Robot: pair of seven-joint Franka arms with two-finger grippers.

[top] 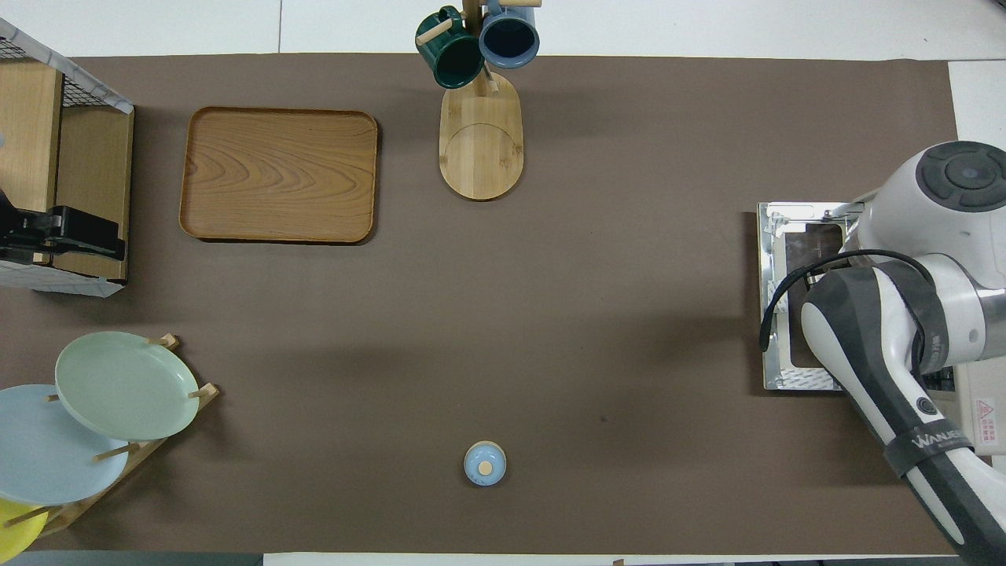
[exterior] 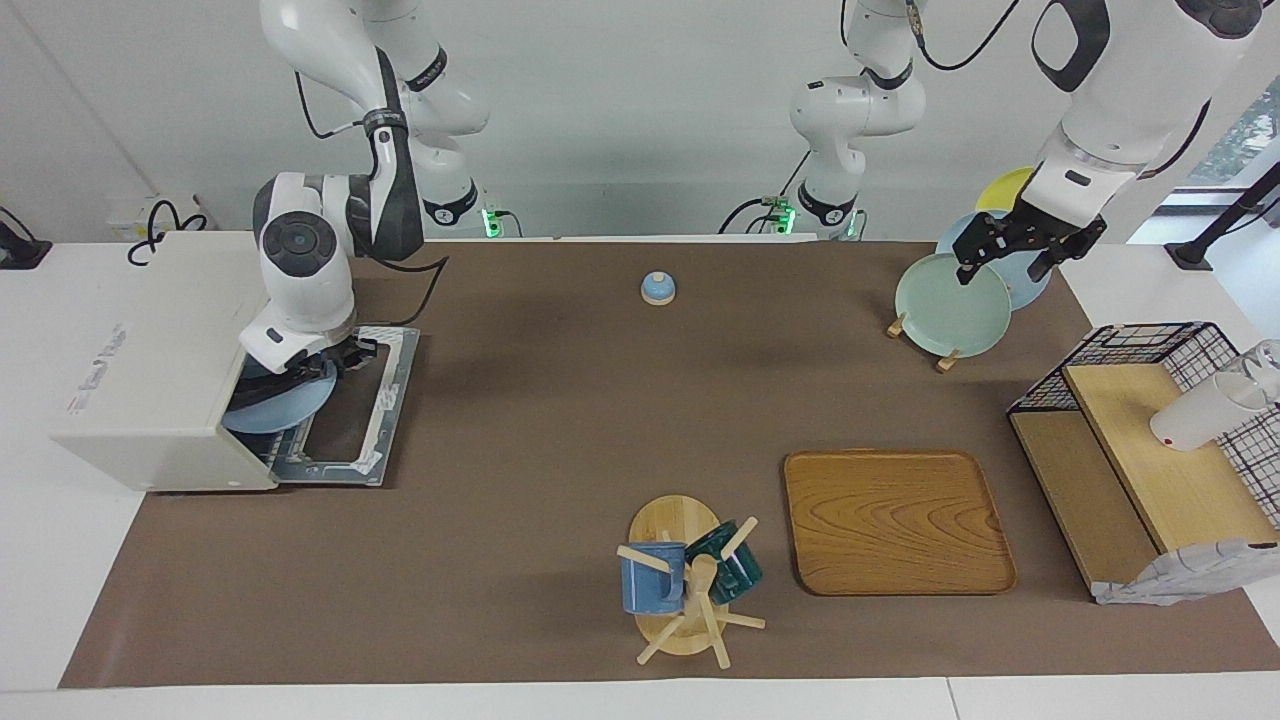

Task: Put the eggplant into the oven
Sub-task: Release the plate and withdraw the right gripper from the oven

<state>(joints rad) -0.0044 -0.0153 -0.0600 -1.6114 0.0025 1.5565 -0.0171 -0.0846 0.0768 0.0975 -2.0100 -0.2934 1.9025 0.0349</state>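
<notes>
The off-white oven (exterior: 150, 380) stands at the right arm's end of the table, with its door (exterior: 370, 420) dropped open flat. A light blue plate (exterior: 275, 410) sticks half out of the oven's mouth. My right gripper (exterior: 320, 368) is low over that plate at the mouth. In the overhead view the right arm covers the mouth and only the door (top: 786, 306) shows. The eggplant is hidden or out of view. My left gripper (exterior: 1003, 265) is open and empty, raised over the plate rack; it also shows in the overhead view (top: 94, 236).
A plate rack holds a green plate (exterior: 950, 305), a blue one and a yellow one. A wooden tray (exterior: 895, 520), a mug tree (exterior: 690, 585) with two mugs, a small blue lidded jar (exterior: 657, 288) and a wire shelf (exterior: 1150, 440) with a white cup stand on the brown mat.
</notes>
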